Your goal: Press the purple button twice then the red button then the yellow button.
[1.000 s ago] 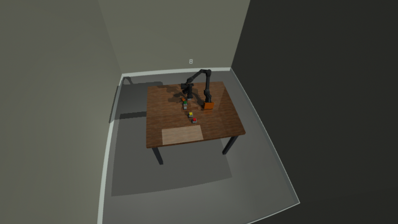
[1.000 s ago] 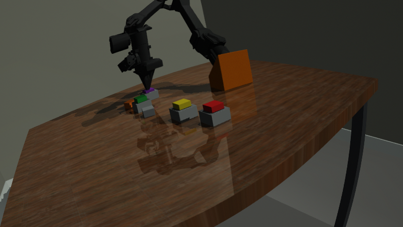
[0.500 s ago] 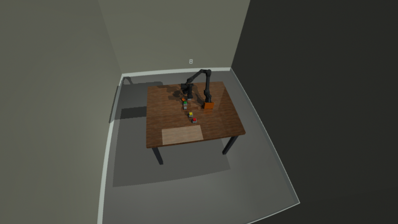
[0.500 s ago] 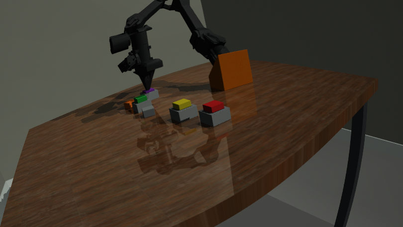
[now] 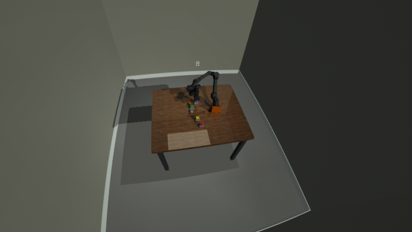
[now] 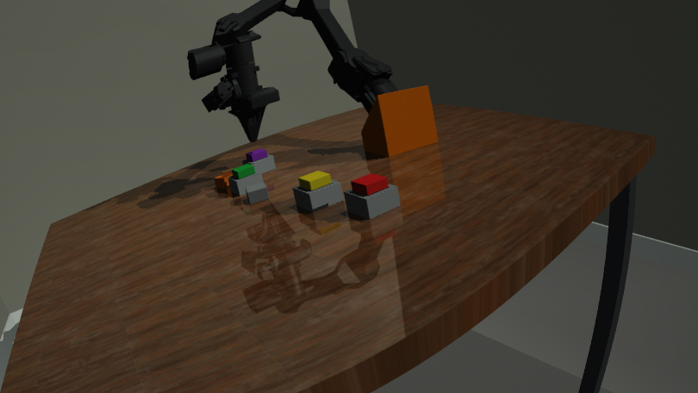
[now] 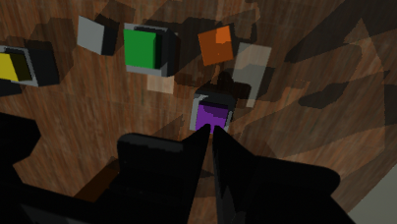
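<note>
My gripper (image 6: 252, 140) (image 7: 211, 129) is shut and empty. In the exterior view its tips hang a little above the purple button (image 6: 257, 155) (image 7: 211, 116) (image 5: 196, 101), with a visible gap. The purple cap stands raised on its grey base. The yellow button (image 5: 197, 117) (image 6: 314, 180) stands in the middle of the table; it shows partly at the left edge of the wrist view (image 7: 12, 67). The red button (image 5: 201, 123) (image 6: 370, 184) stands beside the yellow one, outside the wrist view. Both caps are raised.
A green button (image 5: 191, 106) (image 6: 243, 171) (image 7: 140, 48) stands near the purple one. A grey block (image 5: 191, 111) (image 6: 257, 193) (image 7: 90, 34) and an orange block (image 6: 222, 181) (image 7: 215, 45) flank it. A large orange wedge (image 5: 216, 109) (image 6: 409, 121) stands at the arm's base.
</note>
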Action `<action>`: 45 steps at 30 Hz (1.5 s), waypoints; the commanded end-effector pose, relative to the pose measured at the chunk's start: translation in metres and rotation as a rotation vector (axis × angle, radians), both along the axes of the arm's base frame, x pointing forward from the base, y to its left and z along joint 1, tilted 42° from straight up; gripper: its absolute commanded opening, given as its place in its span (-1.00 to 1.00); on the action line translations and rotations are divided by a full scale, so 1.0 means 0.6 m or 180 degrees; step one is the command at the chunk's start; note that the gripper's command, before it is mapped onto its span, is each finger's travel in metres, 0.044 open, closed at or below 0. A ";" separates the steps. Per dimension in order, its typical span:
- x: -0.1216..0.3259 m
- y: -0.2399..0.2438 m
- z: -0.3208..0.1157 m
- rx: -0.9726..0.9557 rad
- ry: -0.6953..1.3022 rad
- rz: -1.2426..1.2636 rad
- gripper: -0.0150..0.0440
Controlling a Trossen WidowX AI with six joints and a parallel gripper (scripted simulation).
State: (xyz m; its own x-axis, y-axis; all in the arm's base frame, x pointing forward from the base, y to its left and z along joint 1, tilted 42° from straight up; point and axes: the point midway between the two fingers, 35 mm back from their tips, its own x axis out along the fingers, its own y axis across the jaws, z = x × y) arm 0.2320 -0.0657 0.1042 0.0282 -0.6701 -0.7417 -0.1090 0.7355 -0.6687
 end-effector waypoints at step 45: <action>-0.001 0.008 0.008 0.0009 0.0009 0.0002 -0.42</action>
